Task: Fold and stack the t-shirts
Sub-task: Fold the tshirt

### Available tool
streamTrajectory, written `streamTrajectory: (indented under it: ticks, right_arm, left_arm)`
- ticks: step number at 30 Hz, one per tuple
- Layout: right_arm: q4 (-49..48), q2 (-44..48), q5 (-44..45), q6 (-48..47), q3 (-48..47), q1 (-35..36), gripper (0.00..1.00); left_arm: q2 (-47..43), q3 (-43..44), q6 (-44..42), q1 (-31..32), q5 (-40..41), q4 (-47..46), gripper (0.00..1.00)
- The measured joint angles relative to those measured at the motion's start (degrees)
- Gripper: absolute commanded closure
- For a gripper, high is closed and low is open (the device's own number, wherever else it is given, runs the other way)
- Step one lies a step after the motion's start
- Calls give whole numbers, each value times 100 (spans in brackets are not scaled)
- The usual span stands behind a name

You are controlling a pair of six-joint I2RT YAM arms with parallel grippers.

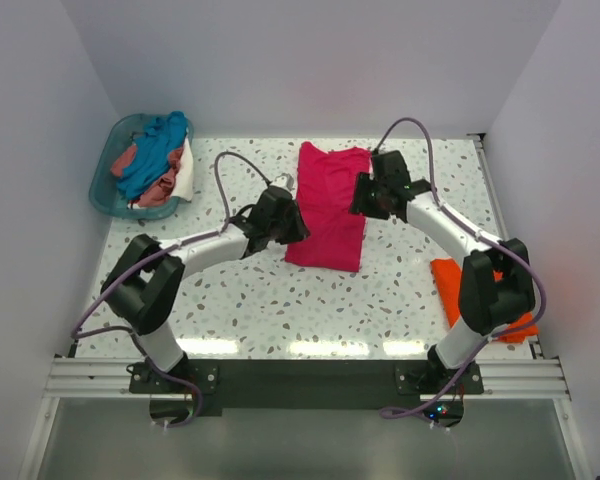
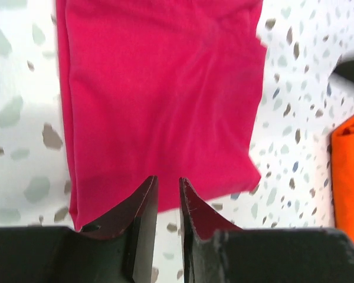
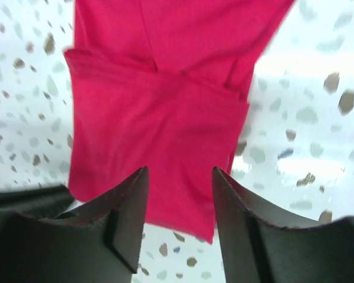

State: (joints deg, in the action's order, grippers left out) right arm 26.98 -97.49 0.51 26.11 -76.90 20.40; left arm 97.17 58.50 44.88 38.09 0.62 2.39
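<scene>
Folded orange t-shirt (image 1: pixel 480 295) nearest, right of the magenta t-shirt (image 1: pixel 329 205) folded mid-tabletop (image 1: pixel 260 300), left claw (image 2: pixel 167 191) nearly together at its left edge, right claw (image 3: pixel 178 177) apart at its right edge, basin (image 1: pixel 105 180) of tees far left

magenta t-shirt (image 2: pixel 159 100), left gripper (image 2: pixel 167 203) fingers nearly closed

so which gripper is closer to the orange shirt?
Right. The right gripper sits at the pink shirt's right edge, on the side of the orange shirt. The left gripper is at the pink shirt's left edge, across it and farther away.
</scene>
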Motion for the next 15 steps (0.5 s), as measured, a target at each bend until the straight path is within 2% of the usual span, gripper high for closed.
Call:
streamTrajectory:
  ticks: [4, 7, 15]
  right_arm:
    - [-256, 269, -72, 245, 901, 181, 60]
    - [-372, 245, -160, 407, 1460, 404, 63]
    - [-988, 269, -428, 675, 2505, 562, 65]
  left_arm:
    - [448, 485, -116, -236, -136, -205, 73]
    - [837, 671, -192, -358, -271, -433, 73]
    - [1445, 573, -142, -466, -289, -533, 75]
